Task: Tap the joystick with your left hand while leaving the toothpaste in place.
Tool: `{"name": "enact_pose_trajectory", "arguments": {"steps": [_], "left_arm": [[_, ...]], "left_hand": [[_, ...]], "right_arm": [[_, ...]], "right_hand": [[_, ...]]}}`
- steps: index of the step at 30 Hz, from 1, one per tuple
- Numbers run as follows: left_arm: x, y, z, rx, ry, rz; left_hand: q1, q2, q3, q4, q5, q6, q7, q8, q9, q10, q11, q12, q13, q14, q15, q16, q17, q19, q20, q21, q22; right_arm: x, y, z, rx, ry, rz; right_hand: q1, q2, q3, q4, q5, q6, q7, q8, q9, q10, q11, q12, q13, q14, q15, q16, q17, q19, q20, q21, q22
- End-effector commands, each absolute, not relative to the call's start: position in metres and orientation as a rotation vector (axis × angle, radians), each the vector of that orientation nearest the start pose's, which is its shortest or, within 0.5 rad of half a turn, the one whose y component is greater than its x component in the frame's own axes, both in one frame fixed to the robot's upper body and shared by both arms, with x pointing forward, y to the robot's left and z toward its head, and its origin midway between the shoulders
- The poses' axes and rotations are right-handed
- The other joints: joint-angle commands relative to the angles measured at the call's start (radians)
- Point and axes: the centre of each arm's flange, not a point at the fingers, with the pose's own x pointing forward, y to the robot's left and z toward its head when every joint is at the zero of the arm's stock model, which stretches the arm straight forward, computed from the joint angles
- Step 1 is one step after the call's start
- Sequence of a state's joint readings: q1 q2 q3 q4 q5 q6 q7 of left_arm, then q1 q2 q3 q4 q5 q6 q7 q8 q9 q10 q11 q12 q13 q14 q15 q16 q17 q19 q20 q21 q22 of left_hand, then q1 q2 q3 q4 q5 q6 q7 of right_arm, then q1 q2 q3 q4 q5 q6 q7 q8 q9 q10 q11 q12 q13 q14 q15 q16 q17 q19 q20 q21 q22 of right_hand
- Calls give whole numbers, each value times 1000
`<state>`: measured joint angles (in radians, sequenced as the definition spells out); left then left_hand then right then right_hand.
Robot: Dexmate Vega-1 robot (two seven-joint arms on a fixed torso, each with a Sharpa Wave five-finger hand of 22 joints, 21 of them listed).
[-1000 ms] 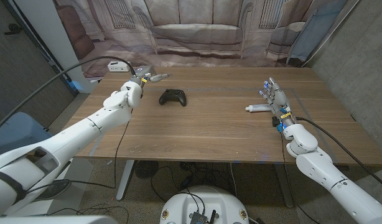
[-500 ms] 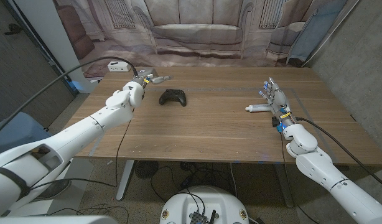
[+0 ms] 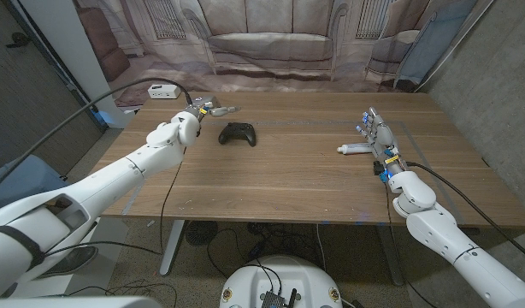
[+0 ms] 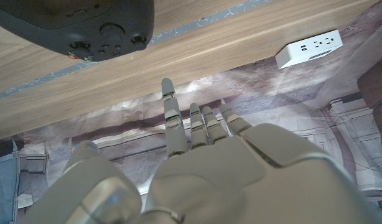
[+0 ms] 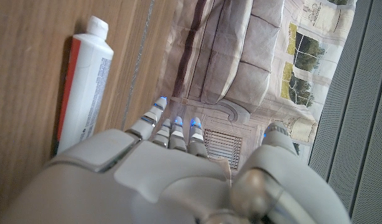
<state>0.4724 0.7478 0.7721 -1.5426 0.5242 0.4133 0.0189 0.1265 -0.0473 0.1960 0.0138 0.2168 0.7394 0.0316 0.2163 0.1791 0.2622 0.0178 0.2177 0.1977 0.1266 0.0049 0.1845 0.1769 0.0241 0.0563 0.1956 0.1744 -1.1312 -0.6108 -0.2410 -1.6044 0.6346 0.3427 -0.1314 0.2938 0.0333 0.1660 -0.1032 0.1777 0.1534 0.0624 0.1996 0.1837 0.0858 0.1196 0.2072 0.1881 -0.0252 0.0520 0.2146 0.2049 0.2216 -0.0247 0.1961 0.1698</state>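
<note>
On the wooden tabletop [image 3: 280,184], seen from the robot's head, the right hand [image 3: 380,139] stands nearest, at the far right of the joystick, fingers up and apart, holding nothing; the toothpaste [image 3: 353,149] lies on its side just beside that hand, on the side facing the joystick, cap pointing toward the joystick, and looks undisturbed. The right wrist view shows the same tube [image 5: 82,87] lying flat to the left of the outstretched fingers [image 5: 169,127], with no contact to be seen. Farther out, the black joystick [image 3: 238,133], a game controller, sits near the far left part of the tabletop. Over the last second the left hand [image 3: 209,109] has crept to the right and sunk slightly, its fingers now reaching a little farther across behind the controller; the joystick itself has not shifted, so the tap appears not yet delivered. The left hand is held above the tabletop, just left of and beyond the joystick, fingers extended and spread, gripping nothing. The left wrist view shows the controller [image 4: 79,28] close to the fingertips [image 4: 168,93] but apart from them. Judged from this, the hand still needs to swing in over the joystick and come down on it. Beyond the left hand, a white power strip [image 3: 162,92] lies at the tabletop's far left corner.
</note>
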Motion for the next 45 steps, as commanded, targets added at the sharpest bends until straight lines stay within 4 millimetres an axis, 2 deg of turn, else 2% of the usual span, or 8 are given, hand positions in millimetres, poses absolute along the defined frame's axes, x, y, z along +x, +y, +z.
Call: {"name": "enact_pose_trajectory", "arguments": {"steps": [1, 19, 25, 29, 34, 37, 45], "left_arm": [[662, 252, 93, 1493, -430, 219], [671, 250, 87, 1517, -392, 199], [676, 250, 85, 1520, -385, 183], [677, 249, 85, 1523, -388, 174], [676, 247, 86, 1530, -393, 173], [676, 247, 86, 1530, -392, 172], [678, 248, 84, 1528, -388, 165]], "left_hand": [[-7, 2, -5, -1, 0, 8, 0, -1, 3, -3, -1, -1, 2, -6, 4, -2, 2, -5, 10, -3, 5], [-6, 5, -7, -1, 2, 16, 5, -5, 3, -4, -4, 0, 2, -9, 5, -1, 2, -12, 25, -3, 5], [-5, 6, -8, -2, 2, 10, -1, -9, 3, -7, -4, -2, 2, -9, 6, 0, 2, -11, 27, -2, 5], [-4, 7, -8, -2, 3, 9, -17, -11, 3, -6, -4, -1, 2, -8, 6, 1, 2, -11, 28, -2, 5], [-3, 8, -9, -3, 3, 14, -23, -10, 3, -5, -1, 0, 2, -6, 7, 2, 2, -11, 29, -1, 5], [-2, 9, -9, -3, 4, 15, -24, -11, 3, -3, -8, 0, 2, -4, 7, 2, 2, -10, 30, 0, 5], [0, 11, -9, -4, 4, 18, -25, -12, 3, -3, -4, 1, 2, -5, 8, 2, 2, -10, 30, 0, 6]], "right_arm": [[576, -324, -56, 58, -661, 88], [576, -324, -58, 55, -654, 90], [576, -324, -57, 59, -654, 87], [577, -323, -58, 59, -654, 88], [578, -322, -58, 62, -654, 88], [578, -321, -58, 53, -654, 87], [578, -321, -58, 55, -652, 85]], "right_hand": [[-3, 5, 1, -5, 5, 3, -6, -2, 2, 3, 4, 0, 3, 2, 7, -2, 3, 6, 1, -2, 2], [-4, 6, 0, -6, 5, 5, -6, -3, 2, 3, 3, -1, 3, 1, 6, -4, 3, 5, 2, -2, 2], [-5, 7, 0, -6, 5, 5, -6, -3, 2, 3, 4, -2, 3, 1, 8, -4, 3, 5, 3, -2, 2], [-5, 7, 0, -7, 5, 5, -7, -3, 2, 3, 5, -2, 3, 0, 8, -5, 3, 5, 3, -2, 2], [-5, 7, -1, -7, 5, 6, -6, -3, 2, 4, 4, -2, 3, 1, 8, -4, 3, 5, 3, -2, 2], [-5, 7, -1, -7, 5, 7, -6, -3, 2, 4, 3, -2, 3, 1, 8, -5, 3, 5, 3, -2, 2], [-6, 7, -1, -8, 5, 7, -7, -3, 2, 4, 6, -3, 3, 2, 8, -5, 3, 4, 5, -3, 2]]}}
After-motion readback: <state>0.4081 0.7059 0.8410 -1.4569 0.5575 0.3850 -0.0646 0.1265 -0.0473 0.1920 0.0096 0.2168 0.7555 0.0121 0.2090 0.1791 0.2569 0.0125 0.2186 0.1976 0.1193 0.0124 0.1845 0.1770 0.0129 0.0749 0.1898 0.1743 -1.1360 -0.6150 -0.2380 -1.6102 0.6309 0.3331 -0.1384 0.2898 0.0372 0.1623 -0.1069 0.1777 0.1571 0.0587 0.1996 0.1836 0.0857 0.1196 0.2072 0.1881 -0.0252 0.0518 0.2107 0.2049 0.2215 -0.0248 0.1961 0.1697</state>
